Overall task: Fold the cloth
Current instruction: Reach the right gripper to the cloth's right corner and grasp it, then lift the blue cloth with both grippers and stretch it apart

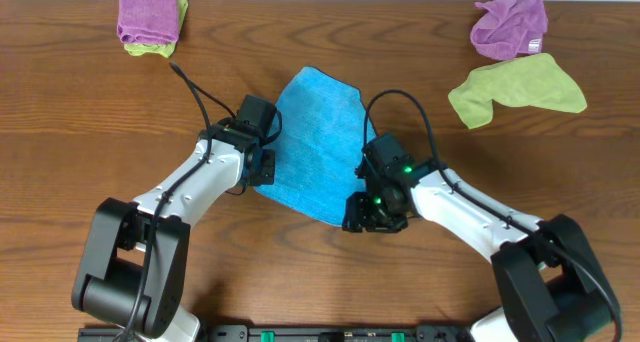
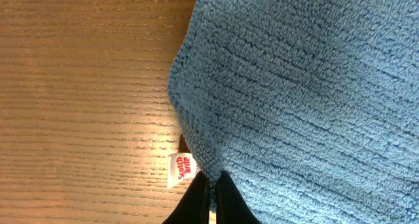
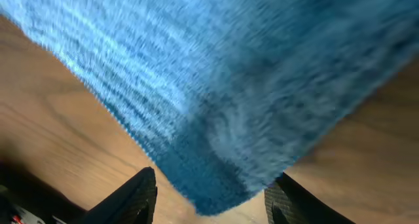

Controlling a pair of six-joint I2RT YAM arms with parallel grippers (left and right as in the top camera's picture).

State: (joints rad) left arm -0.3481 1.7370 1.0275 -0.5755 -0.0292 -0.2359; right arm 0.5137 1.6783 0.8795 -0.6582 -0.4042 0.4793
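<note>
Overhead view: the cloth lies on the tabletop. At its one side the left pincer is clenched on the edge, beside the label; the right pincer is released, a corner between its jaws. Grasping step, I think; next the right must close, then both lift together. No container is visible.

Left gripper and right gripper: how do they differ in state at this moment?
The left gripper is shut, pinching the edge of the cloth beside the white label. The right gripper is open, its fingers apart either side of a corner. Both are at the cloth.
</note>
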